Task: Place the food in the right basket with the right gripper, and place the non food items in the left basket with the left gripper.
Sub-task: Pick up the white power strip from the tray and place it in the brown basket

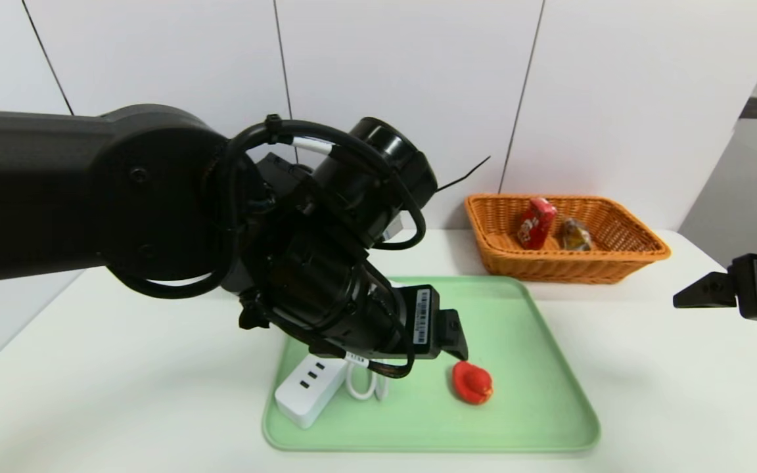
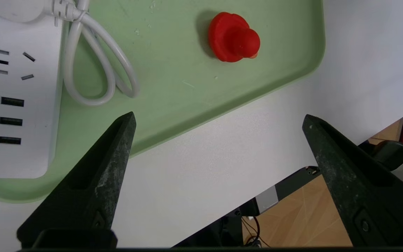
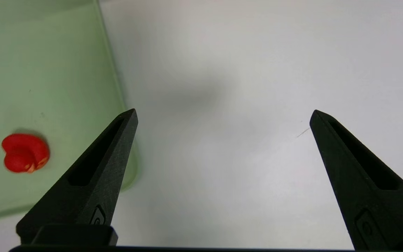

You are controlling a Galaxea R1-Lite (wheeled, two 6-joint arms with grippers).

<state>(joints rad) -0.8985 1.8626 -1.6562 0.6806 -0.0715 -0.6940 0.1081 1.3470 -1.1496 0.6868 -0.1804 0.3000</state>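
Right tool (image 3: 222,117), jaws spread wide and empty, over the white surface (image 3: 243,70); red duck (image 3: 25,153) on the green tray (image 3: 47,63) beside it.

A pale green tray (image 1: 549,394) lies on the white table (image 1: 681,394), before a white panelled wall (image 1: 405,79).

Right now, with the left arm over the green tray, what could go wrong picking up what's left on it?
1. The red rubber duck is small and rounded; it might squirt out of the open left pincer.
2. The power strip trails a looped cord that may snag on the tray rim.
3. The left arm blocks the head view, so aiming could suffer.
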